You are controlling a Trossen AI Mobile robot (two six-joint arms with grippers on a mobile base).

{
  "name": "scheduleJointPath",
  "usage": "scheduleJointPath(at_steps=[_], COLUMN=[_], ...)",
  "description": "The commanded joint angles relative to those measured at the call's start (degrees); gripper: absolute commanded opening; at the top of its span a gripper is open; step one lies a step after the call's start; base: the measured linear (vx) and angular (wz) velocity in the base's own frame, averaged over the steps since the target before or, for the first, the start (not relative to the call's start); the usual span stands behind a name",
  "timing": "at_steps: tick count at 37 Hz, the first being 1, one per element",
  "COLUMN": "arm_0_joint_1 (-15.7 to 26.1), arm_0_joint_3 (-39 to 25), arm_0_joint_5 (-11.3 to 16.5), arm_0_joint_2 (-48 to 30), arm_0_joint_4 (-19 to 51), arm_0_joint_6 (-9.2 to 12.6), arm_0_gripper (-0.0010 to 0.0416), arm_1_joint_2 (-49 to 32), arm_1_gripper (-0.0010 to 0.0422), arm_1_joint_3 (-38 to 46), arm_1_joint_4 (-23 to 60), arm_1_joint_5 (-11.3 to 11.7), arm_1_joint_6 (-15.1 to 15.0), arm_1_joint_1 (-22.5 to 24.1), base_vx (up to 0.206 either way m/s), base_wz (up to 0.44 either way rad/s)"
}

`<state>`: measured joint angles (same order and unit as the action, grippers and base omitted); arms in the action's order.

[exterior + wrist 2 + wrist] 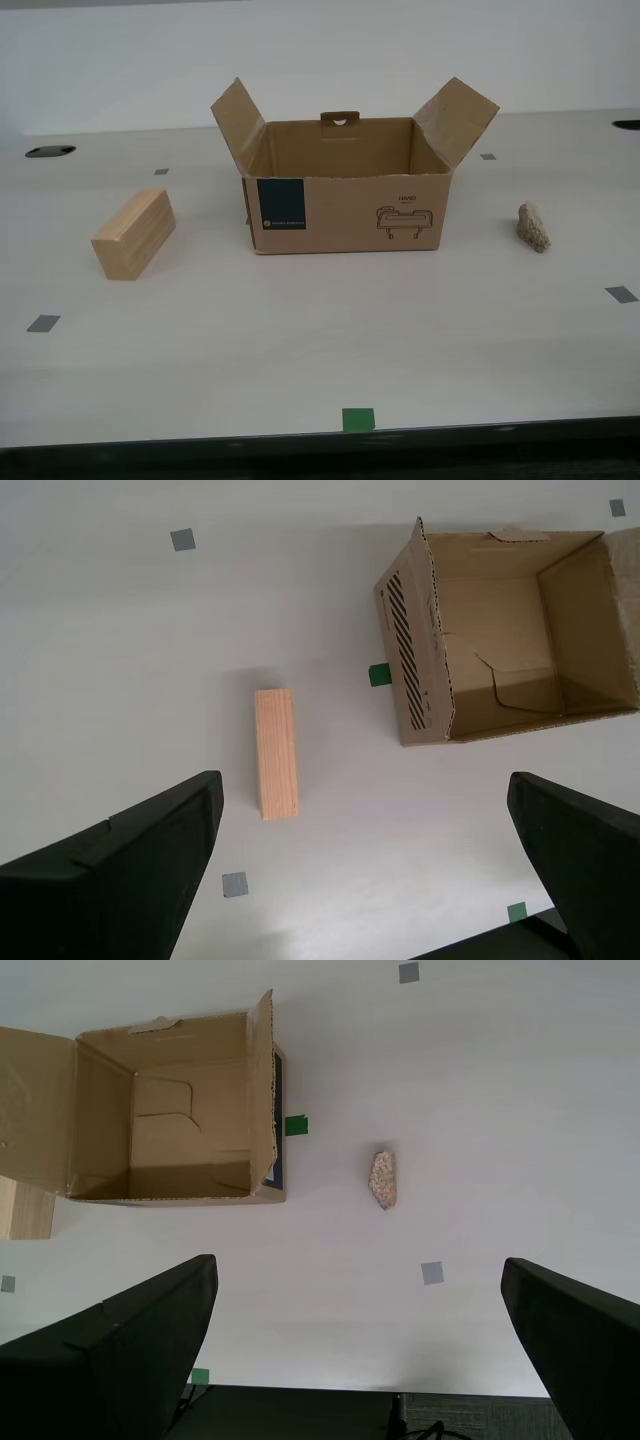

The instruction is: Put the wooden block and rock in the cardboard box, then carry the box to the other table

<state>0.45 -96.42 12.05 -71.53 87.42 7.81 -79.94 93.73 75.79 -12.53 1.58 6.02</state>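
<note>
Loading not begun: wooden block [133, 234] and rock [534, 227] lie on the bench [320, 350] either side of the empty cardboard box [345, 210]. My first gripper [360, 1350] and my second gripper [365, 870] hover with fingers [120, 870] wide (nothing held); next, descend and grasp each.

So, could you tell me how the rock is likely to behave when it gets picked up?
The rock looks rough and grainy, so it probably won't slip easily. Its lumpy, tapered shape may let it twist between flat pads unless gripped across its broader middle. It seems to rest on a narrow side in the exterior view, so a sideways nudge could tip it.

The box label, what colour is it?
Dark blue, nearly teal, on the cardboard box: the label shows best in the exterior view.
</note>
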Motion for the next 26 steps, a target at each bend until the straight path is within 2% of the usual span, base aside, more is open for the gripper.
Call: scheduleJointPath(at_steps=[1, 26], arm_0_joint_1=[0.0, 0.0], arm_0_joint_3=[0.0, 0.0], arm_0_joint_5=[0.2, 0.2], arm_0_joint_2=[0.0, 0.0], arm_0_joint_4=[0.0, -0.4], arm_0_joint_6=[0.2, 0.2], arm_0_gripper=[0.0396, 0.0394], arm_1_joint_2=[0.0, 0.0], arm_1_gripper=[0.0389, 0.0389], arm_1_joint_3=[0.0, 0.0], arm_1_joint_4=[0.0, -0.2], arm_1_joint_5=[-0.2, -0.2], arm_1_joint_6=[-0.1, -0.1], arm_1_joint_1=[0.0, 0.0], base_vx=[0.000, 0.000], base_wz=[0.000, 0.000])
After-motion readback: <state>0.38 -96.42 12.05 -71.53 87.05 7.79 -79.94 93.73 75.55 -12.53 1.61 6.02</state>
